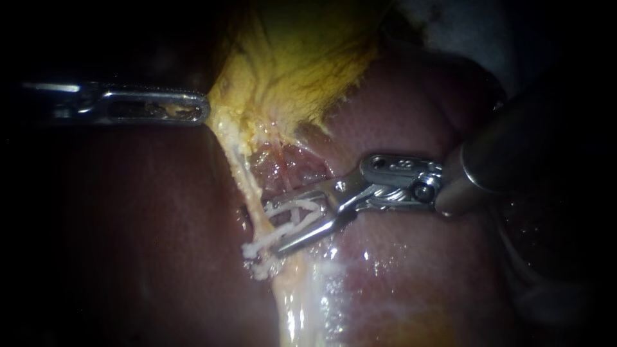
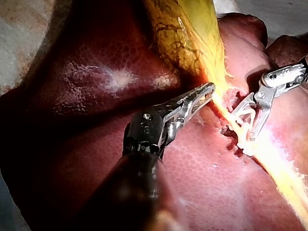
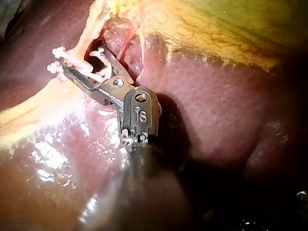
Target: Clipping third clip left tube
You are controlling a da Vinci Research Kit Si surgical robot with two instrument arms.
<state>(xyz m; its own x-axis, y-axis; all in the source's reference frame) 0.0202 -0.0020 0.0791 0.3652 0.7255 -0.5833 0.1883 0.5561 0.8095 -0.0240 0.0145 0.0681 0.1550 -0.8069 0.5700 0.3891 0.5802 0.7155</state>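
My left instrument (image 1: 200, 110) comes in level from the left, and its jaws are shut on the yellow edge of the gallbladder (image 1: 302, 58). A pale left tube (image 1: 246, 186) runs down from there over the liver (image 1: 128, 225). My right instrument (image 1: 273, 228) reaches in from the right, its jaws standing apart astride the tube with a white clip (image 1: 294, 215) held between them. Two more white clips (image 1: 257, 250) sit on the tube just below. In the left wrist view the left jaws (image 2: 208, 90) pinch yellow tissue, with the right instrument (image 2: 243, 125) beyond them. In the right wrist view its jaws (image 3: 82, 60) straddle the tube.
A reddish window of bared tissue (image 1: 292, 164) lies between the tube and the liver edge. Wet, shiny liver (image 1: 385, 270) spreads under the right instrument's shaft (image 1: 508, 154). Pale fatty tissue (image 1: 295, 308) continues downward from the clips.
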